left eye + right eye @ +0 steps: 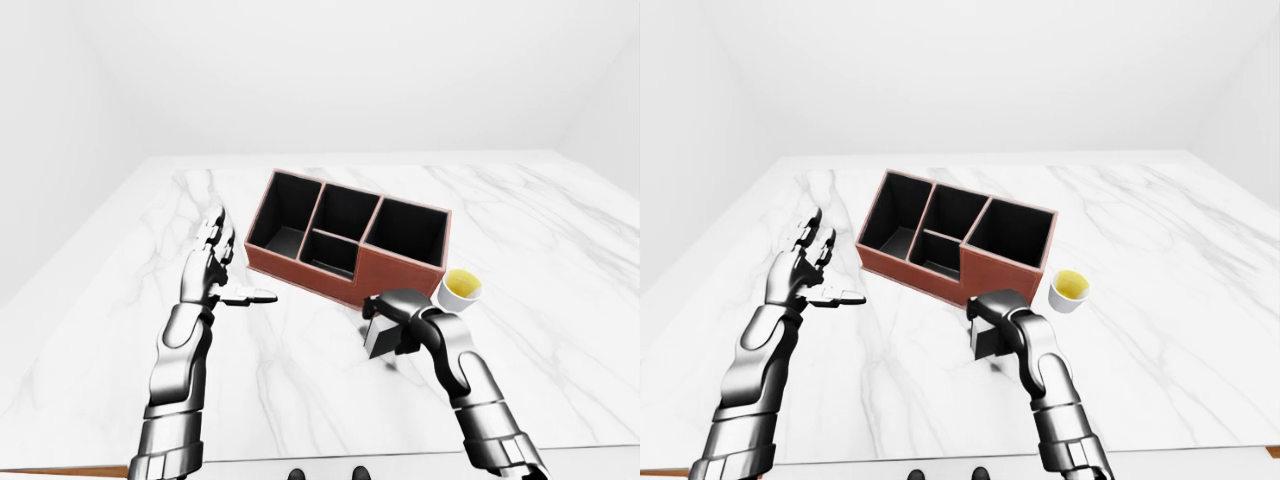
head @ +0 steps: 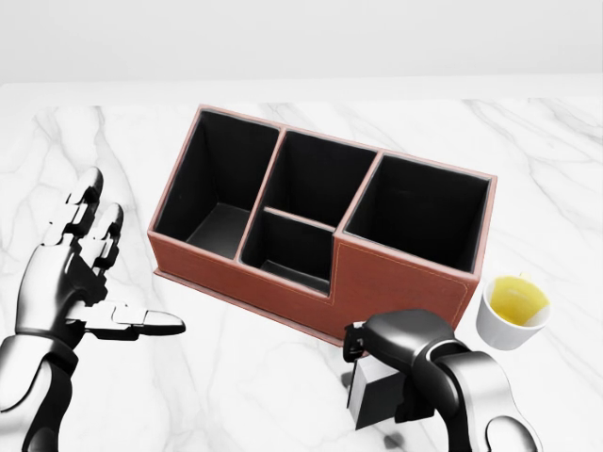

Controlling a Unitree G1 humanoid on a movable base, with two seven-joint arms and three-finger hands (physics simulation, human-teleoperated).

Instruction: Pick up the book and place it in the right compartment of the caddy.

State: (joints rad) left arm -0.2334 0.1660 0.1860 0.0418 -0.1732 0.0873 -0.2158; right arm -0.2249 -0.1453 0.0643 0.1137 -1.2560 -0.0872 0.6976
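The book (image 2: 370, 403) is a small grey-and-black block at the bottom of the head view, just below the caddy's brown wall (image 2: 405, 282). My right hand (image 2: 384, 377) is open around it from above, its fingers curled over the top edge. The book still stands on the marble; small shadows lie beside it. The caddy has black-lined compartments, and its right compartment (image 2: 421, 212) holds nothing. My left hand (image 2: 89, 273) hovers open to the left of the caddy, fingers spread and thumb pointing right.
A white cup (image 2: 513, 311) with yellow liquid stands right of the caddy's right end, close to my right forearm. The white marble table (image 1: 560, 230) stretches wide on both sides under a plain white wall.
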